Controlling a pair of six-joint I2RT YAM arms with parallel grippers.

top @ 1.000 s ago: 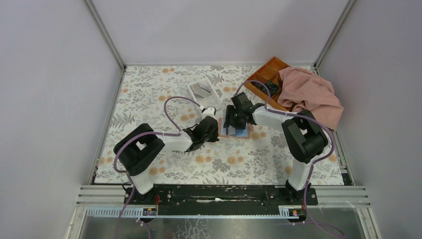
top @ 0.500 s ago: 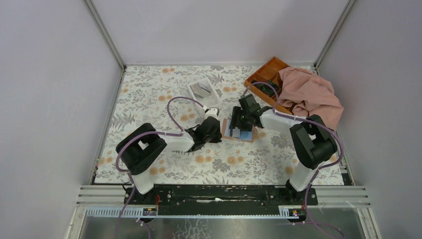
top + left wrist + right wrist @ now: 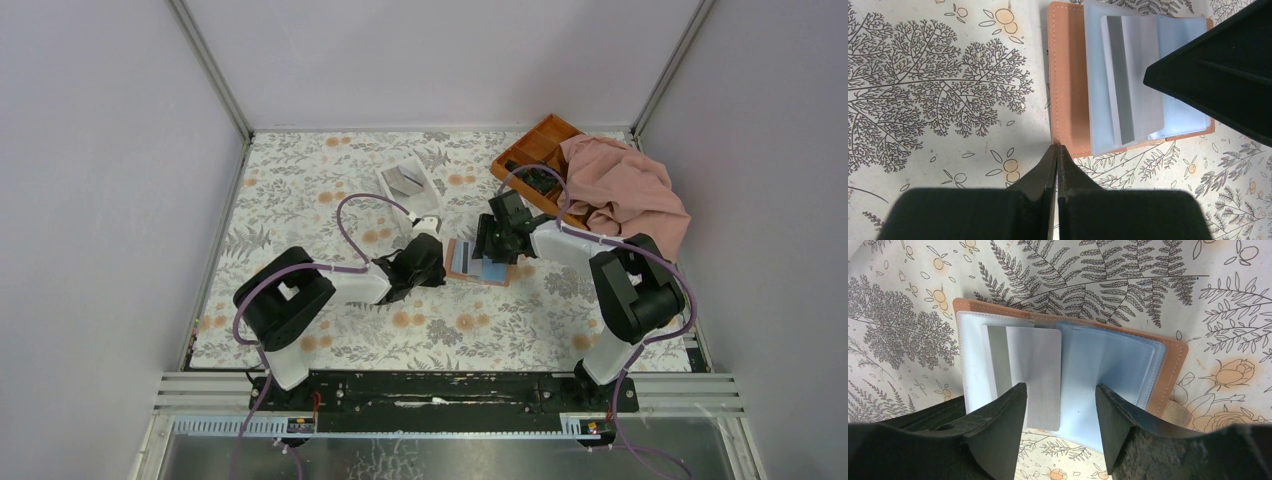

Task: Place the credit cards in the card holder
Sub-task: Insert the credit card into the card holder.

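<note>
My left tool [image 3: 1057, 150] is pinched shut on the card holder's [image 3: 1066, 75] edge, my right tool [image 3: 1059, 390] wide above; I fear nudging the seemingly loose card [image 3: 1030, 367] off sideways.

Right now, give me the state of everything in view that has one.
Holder: open flat, sleeves up.
Card: lying on the holder's sleeves, stripe side up; tucked in or not, cannot tell.
Left gripper: shut, holding the holder's edge.
Right gripper: open, empty, over the holder.
Box: upright, open-topped.
Tray: partly covered by the cloth.
Cloth: crumpled, draped over the tray.
</note>
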